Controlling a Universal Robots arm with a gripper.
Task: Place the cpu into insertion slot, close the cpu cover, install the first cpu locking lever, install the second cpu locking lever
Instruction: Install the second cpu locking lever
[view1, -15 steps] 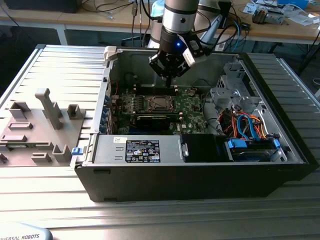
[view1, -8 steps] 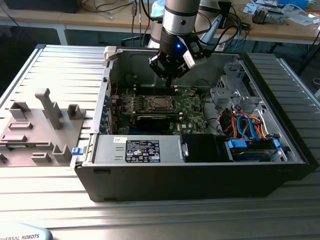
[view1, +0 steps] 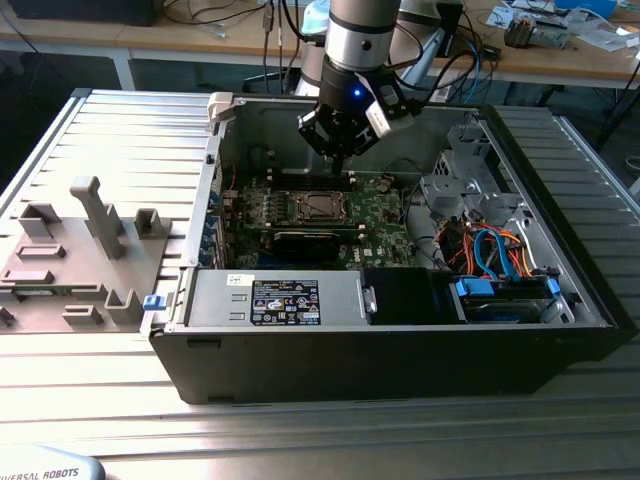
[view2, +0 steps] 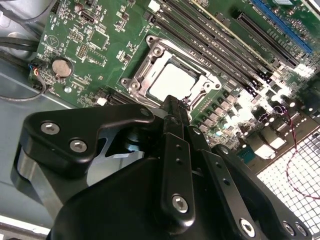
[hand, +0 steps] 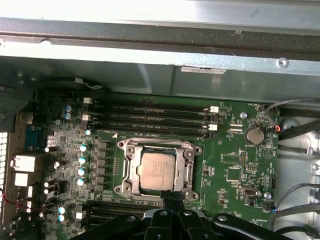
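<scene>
With the chip (hand: 156, 171) seated under its cover (hand: 186, 167), my gripper's (view2: 175, 111) jaws pinched together, empty, I'd press squarely near the socket's (hand: 129, 187) edge.

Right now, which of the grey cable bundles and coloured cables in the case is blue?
The flat ribbon cables at the exterior view's right, above the drive bay, are blue; the wires beside them are orange and red.
</scene>
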